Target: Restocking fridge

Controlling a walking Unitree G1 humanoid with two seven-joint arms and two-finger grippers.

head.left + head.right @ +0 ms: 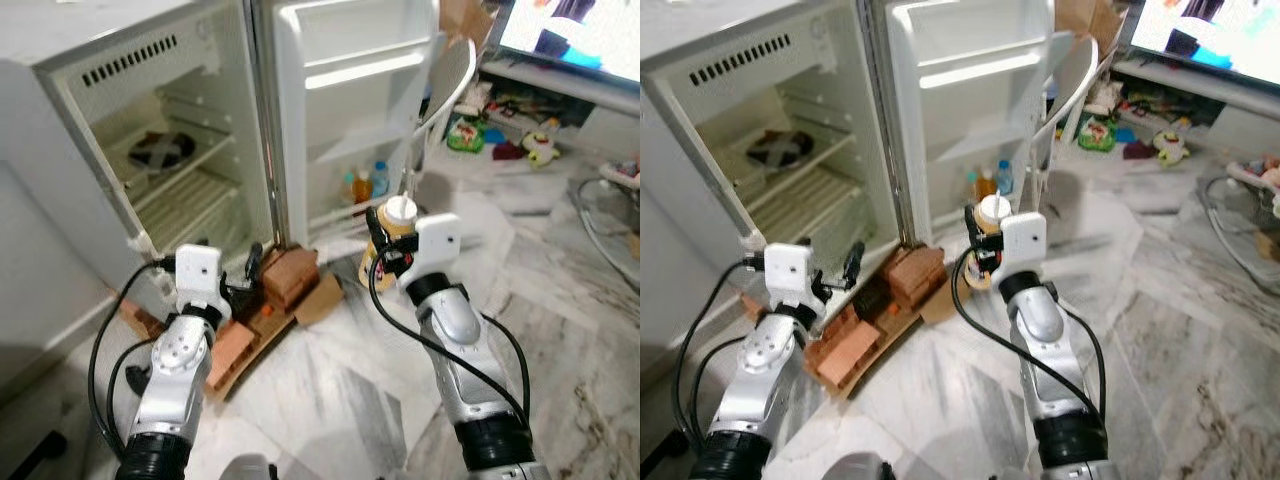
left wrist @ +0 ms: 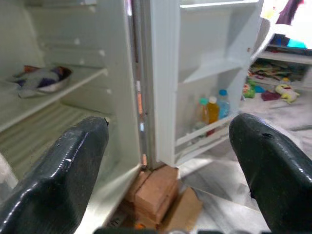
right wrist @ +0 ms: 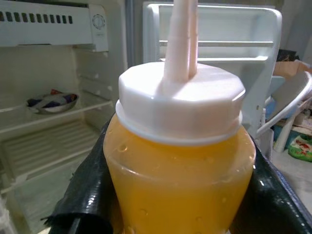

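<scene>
My right gripper (image 1: 385,245) is shut on a bottle of orange juice (image 1: 396,232) with a white cap (image 3: 179,100), held upright in front of the open fridge door (image 1: 350,90). The small white fridge (image 1: 150,130) stands open, with wire shelves and a bowl (image 1: 160,150) on the upper shelf. Several small bottles (image 1: 365,185) stand in the door's bottom rack. My left gripper (image 1: 250,270) is open, low before the fridge's bottom shelf (image 1: 195,205). Its two black fingers (image 2: 63,170) stand wide apart.
Red bricks (image 1: 285,275) and cardboard (image 1: 320,298) lie under the fridge's front. A white plastic chair (image 1: 450,85) stands behind the door. Toys and clutter (image 1: 500,125) line the far right beneath a screen (image 1: 580,30). The marble floor (image 1: 560,300) spreads to the right.
</scene>
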